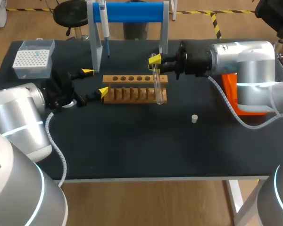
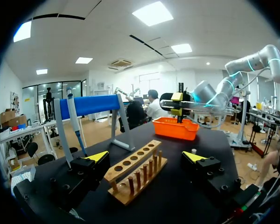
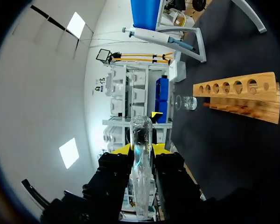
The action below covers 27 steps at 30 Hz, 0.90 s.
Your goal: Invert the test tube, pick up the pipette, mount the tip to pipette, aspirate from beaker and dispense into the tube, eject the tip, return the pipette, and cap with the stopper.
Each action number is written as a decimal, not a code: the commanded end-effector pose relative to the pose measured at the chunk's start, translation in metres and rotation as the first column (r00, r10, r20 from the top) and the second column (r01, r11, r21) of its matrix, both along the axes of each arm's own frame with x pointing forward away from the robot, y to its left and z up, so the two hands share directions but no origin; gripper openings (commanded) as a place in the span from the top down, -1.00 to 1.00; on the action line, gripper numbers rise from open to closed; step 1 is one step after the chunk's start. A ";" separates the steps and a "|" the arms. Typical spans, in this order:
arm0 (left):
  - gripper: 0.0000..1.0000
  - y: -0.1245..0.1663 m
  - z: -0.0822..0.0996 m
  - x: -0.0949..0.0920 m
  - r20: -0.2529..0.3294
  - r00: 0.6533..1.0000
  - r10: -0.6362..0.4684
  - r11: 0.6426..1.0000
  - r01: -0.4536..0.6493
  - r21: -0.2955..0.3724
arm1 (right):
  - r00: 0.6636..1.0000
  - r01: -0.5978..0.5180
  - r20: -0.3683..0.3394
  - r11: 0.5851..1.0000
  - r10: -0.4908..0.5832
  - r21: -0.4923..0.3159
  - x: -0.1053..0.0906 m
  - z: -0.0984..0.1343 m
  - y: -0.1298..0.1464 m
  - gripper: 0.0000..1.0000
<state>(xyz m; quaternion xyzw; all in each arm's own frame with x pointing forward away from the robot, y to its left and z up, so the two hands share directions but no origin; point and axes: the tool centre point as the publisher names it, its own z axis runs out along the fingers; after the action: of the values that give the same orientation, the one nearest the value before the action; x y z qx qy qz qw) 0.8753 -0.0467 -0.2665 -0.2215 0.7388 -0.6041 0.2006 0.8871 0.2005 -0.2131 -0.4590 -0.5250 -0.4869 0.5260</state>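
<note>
My right gripper (image 1: 154,60) is shut on a clear glass test tube (image 1: 157,87), held in the air by the right end of the wooden rack (image 1: 132,89). In the right wrist view the tube (image 3: 141,177) runs between the yellow tips of the gripper (image 3: 141,149). My left gripper (image 1: 95,82) stands open at the rack's left end, the rack (image 2: 135,170) lying ahead between its fingers. The pipette (image 1: 104,23) hangs on the blue stand (image 1: 132,12). A small white stopper (image 1: 194,118) lies on the mat. A glass beaker (image 3: 186,102) stands left of the rack.
A white tip box (image 1: 33,59) sits at the back left. An orange tray (image 1: 240,96) lies at the right, under my right arm. The dark mat in front of the rack is bare apart from the stopper.
</note>
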 end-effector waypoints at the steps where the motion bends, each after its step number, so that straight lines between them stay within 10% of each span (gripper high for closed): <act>1: -1.00 -0.001 0.000 -0.001 0.001 1.000 0.004 1.000 -0.004 0.001 | 1.000 -0.008 -0.007 1.000 0.008 0.004 0.001 -0.002 0.000 1.00; 27: -1.00 -0.001 0.000 -0.001 0.001 1.000 0.004 1.000 -0.004 0.001 | 0.999 0.002 -0.035 1.000 -0.003 -0.012 -0.001 -0.005 -0.001 1.00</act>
<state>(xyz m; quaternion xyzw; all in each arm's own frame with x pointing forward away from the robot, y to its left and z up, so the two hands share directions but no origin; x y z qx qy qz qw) 0.8753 -0.0467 -0.2665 -0.2215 0.7388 -0.6041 0.2006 0.8880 0.1997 -0.2191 -0.4692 -0.5184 -0.4751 0.5342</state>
